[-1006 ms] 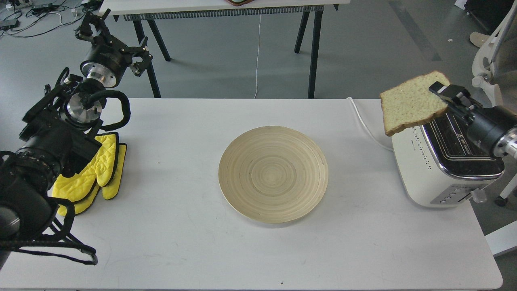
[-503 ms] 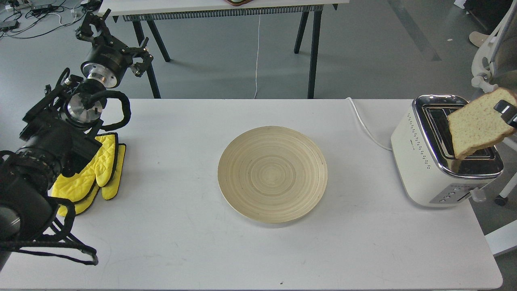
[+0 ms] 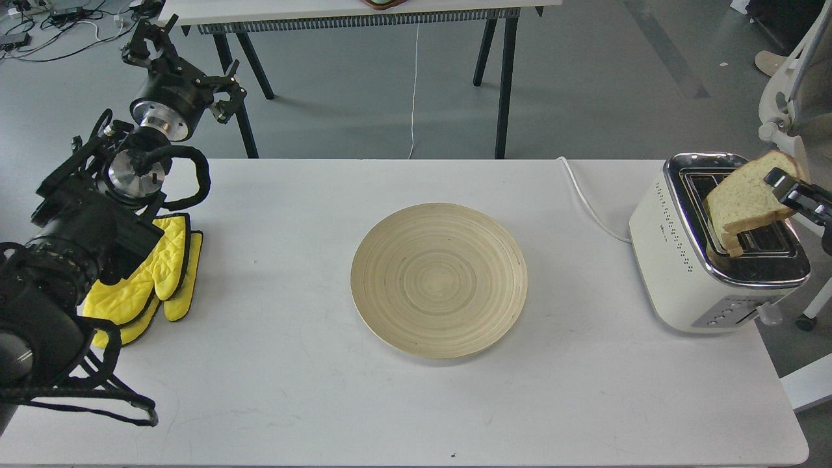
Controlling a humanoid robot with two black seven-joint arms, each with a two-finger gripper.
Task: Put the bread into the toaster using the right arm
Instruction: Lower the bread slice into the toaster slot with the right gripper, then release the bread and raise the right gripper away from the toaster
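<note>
Right gripper (image 3: 783, 186) pinches bread slice (image 3: 744, 201) at its 2 o'clock corner, bottom edge at toaster (image 3: 676, 260) slot. Square it upright, then lower. Left gripper (image 3: 174, 68) spread, idle.

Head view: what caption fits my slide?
Right hand lowers a bread slice into the white toaster beside a bare wooden plate.

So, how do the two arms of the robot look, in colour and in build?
Both arms are black. The left arm has thick round segments, silver metal rings at the joints and black sleeved cables looping outside; its left gripper has thin black fingers. Only the black tip of the right gripper shows.
</note>
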